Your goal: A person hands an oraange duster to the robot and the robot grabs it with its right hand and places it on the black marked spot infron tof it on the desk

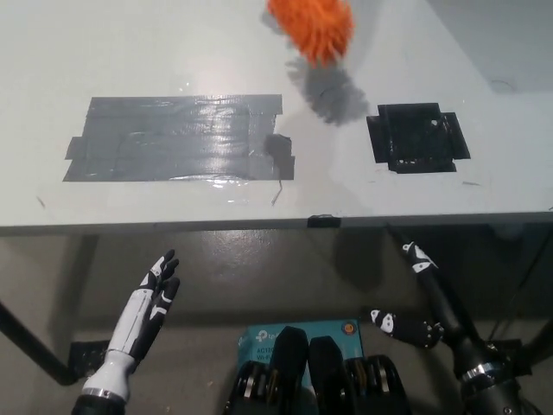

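- The duster (pixel 312 26) hangs above the desk (pixel 259 52) at the top edge, its shadow falling on the white surface below; whoever holds it is out of frame.
- It sits up and left of the black spot (pixel 417 137), well apart from it.
- The right hand (pixel 421 298) waits below the desk's front edge, fingers spread and empty (presumably ready to receive).
- The left hand (pixel 149 313) rests low at the left, fingers extended, idle.
- A grey tape patch (pixel 177 138) plays no part.
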Controlling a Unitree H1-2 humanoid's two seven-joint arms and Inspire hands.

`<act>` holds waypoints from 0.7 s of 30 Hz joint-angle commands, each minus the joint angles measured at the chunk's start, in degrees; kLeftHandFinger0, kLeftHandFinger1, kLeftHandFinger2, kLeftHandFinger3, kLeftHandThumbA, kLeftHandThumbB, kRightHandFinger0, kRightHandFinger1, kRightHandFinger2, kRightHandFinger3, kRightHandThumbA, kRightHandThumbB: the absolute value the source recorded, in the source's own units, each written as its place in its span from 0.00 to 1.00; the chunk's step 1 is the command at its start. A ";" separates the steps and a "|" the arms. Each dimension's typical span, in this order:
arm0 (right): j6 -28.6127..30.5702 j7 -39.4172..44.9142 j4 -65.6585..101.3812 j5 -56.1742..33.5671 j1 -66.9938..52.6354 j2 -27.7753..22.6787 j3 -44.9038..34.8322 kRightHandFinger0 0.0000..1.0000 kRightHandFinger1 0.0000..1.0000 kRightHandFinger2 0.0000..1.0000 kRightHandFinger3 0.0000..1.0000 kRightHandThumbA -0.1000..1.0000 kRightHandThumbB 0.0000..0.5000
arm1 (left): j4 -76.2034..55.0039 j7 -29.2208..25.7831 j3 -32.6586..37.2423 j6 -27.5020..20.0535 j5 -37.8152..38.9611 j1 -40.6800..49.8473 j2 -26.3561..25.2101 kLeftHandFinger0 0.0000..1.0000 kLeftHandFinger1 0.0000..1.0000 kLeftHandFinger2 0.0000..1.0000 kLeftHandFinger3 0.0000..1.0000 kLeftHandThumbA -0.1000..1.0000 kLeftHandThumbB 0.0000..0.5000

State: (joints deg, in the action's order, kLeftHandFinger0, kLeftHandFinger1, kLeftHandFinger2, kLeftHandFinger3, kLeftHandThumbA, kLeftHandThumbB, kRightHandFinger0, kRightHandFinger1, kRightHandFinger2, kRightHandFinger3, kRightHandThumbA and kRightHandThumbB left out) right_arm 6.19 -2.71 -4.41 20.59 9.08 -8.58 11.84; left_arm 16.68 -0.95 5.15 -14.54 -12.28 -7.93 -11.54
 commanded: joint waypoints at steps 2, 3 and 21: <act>3.11 -4.32 6.67 1.40 -1.16 1.48 -2.98 1.00 1.00 1.00 1.00 0.84 0.38 | -0.97 -0.68 -0.08 -2.34 -0.96 0.80 -0.22 1.00 1.00 1.00 1.00 1.00 0.37; 2.15 -4.34 9.43 1.56 -0.99 1.63 -3.80 1.00 1.00 1.00 1.00 0.87 0.39 | -1.00 -0.65 0.01 -2.28 -1.16 0.75 -0.26 1.00 1.00 1.00 1.00 1.00 0.37; -26.31 7.09 22.00 5.12 29.38 -1.85 -9.83 1.00 1.00 1.00 1.00 1.00 0.61 | -0.77 -0.80 -0.30 -2.64 -1.28 0.38 0.12 1.00 1.00 1.00 1.00 1.00 0.42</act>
State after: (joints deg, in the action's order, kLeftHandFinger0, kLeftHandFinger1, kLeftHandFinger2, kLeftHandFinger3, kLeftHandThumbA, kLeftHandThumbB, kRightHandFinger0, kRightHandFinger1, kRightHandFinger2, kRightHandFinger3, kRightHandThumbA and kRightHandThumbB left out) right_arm -7.30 -0.84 21.57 23.29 26.42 -8.53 2.58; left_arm 16.71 -0.94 5.22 -14.94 -13.23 -6.92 -11.34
